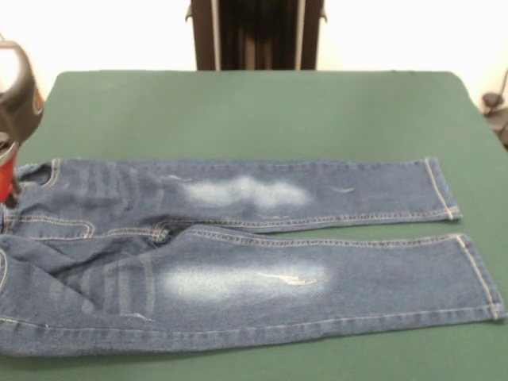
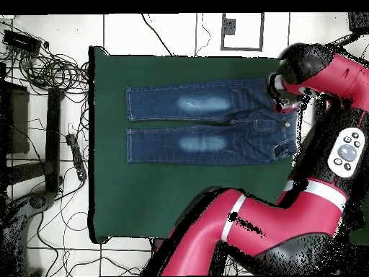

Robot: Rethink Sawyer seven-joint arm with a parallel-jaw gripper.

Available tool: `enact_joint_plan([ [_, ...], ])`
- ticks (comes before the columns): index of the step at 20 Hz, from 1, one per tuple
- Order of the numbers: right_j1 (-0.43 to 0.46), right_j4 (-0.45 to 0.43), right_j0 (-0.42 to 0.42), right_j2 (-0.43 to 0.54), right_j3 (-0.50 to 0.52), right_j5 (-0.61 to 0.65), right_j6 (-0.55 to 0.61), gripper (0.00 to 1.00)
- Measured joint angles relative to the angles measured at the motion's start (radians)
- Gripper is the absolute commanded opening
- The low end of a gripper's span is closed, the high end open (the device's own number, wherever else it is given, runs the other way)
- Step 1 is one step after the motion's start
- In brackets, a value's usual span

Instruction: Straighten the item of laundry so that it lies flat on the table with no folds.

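Observation:
The jeans (image 1: 246, 254) lie spread on the green table (image 1: 254, 111), with the waist at the left of the front view and both legs stretched out to the right, side by side. Creases show around the crotch and the near hip. In the overhead view the jeans (image 2: 205, 124) lie on the table (image 2: 166, 195) with the waist to the right. The end of my arm with the gripper (image 1: 9, 151) is at the left edge of the front view, over the waistband. In the overhead view it (image 2: 282, 97) is above the waist. Its opening is hidden.
The robot's pedestal (image 1: 255, 36) stands behind the table's far edge. The red arm (image 2: 245, 231) crosses the table's near right corner in the overhead view. Cables and gear (image 2: 43, 72) lie on the floor beside the table's left side. A dark stand (image 1: 496, 107) is off the right edge.

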Motion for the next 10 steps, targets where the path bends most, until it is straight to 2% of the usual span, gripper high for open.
enact_joint_plan([
  [10,0.148,0.02,-0.036,-0.003,-0.146,0.0,0.0,0.0],
])
